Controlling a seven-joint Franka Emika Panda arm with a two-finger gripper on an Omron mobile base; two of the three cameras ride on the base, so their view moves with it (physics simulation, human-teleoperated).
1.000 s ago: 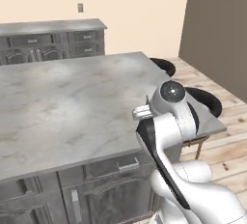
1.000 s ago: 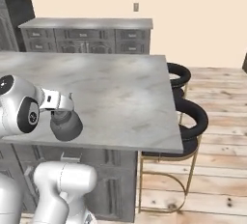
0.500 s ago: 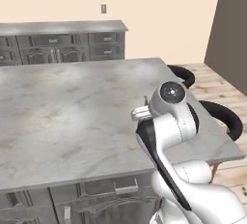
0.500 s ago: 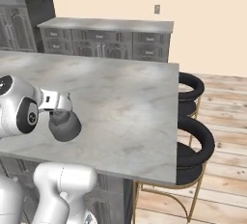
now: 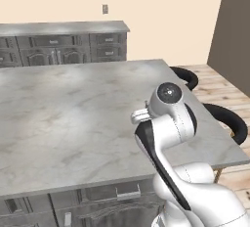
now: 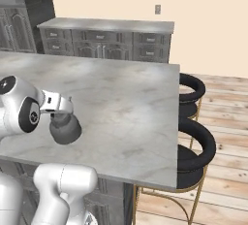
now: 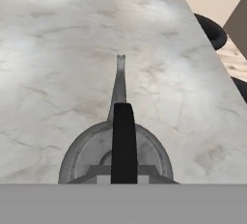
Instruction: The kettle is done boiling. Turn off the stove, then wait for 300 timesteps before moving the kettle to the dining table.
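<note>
Left base view: whole scene shifted earlier but now holds still, so the base has stopped driving; the dining table (image 5: pixel 73 118) now spans the frame, stools (image 5: pixel 227 121) at right.

Right base view: kettle (image 6: pixel 65 129) hangs under the pincer (image 6: pixel 60 117), above the table's near edge.

Hand view: pincer looks clamped on the kettle's black handle (image 7: pixel 123 141). Judgement: transport almost done; set-down next.

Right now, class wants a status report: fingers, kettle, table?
Fingers shut on kettle handle. Kettle hangs over dining table near edge. Stools off to the side, nothing in the way.
</note>
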